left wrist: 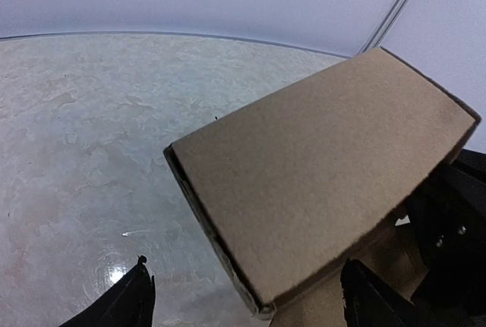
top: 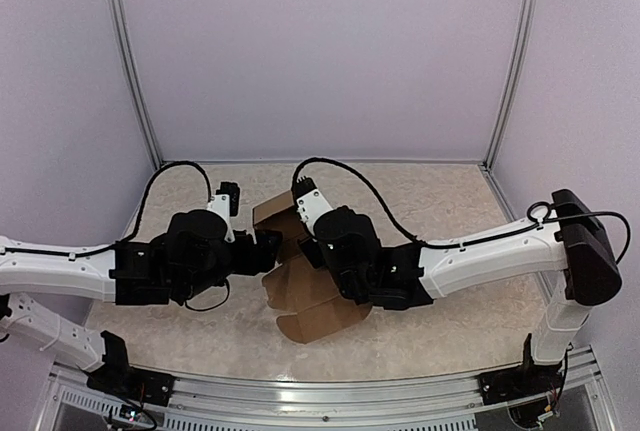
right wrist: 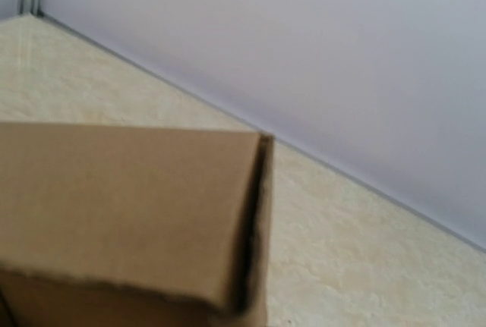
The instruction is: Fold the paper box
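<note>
Paper box (top: 300, 286) half folded: one end squared up, lower flaps splayed open. My left gripper (left wrist: 243, 281) is spread; my right gripper (top: 306, 243), I cannot tell.

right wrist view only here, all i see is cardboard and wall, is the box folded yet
Observer: Not fully. From above, the box has flat flaps spread toward the near edge of the table.
Operator: where's the left arm
Observer: Facing yours across the box, with the left gripper at a raised panel.
Operator: is it gripping
Observer: Seems not. Its fingertips stand wide apart, and one is clear of the cardboard.
</note>
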Available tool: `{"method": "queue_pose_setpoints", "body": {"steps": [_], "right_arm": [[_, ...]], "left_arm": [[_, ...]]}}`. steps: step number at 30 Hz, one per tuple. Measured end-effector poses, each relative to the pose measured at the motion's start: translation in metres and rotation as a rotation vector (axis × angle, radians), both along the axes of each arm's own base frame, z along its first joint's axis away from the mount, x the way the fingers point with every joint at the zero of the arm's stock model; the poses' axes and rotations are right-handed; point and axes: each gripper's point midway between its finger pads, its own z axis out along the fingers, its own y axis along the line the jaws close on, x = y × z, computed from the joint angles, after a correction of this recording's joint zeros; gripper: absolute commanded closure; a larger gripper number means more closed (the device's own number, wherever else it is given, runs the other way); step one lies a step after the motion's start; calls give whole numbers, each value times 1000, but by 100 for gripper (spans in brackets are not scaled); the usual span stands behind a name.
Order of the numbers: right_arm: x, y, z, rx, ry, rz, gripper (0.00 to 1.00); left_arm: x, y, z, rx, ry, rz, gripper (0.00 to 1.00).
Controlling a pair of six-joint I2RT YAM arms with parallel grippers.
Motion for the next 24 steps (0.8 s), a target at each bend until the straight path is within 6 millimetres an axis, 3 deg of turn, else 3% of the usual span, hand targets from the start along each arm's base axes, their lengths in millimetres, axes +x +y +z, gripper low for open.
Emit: {"method": "queue_pose_setpoints", "body": {"steps": [7,8,10,14,18,24], "right_arm": [[22,-26,-32,-21,63,31,100],[24,-31,-37,-19,72,42,100],[26,-37,-46,-2,99,76,100],[27,-45,-70,31,152,176,100],[22,-42,-85,55,188,291,100],[2,-21,-85,126,184,524,100]], "left_arm": [[-16,18,12,-13,-46,-66,12],[-17,22,14,-10,-54,-74,12],[-19,27,17,-1,-69,-85,2],[-16,35,23,21,-95,-106,1],[-10,40,24,37,-103,-119,2],[2,39,23,64,-96,-142,7]]}}
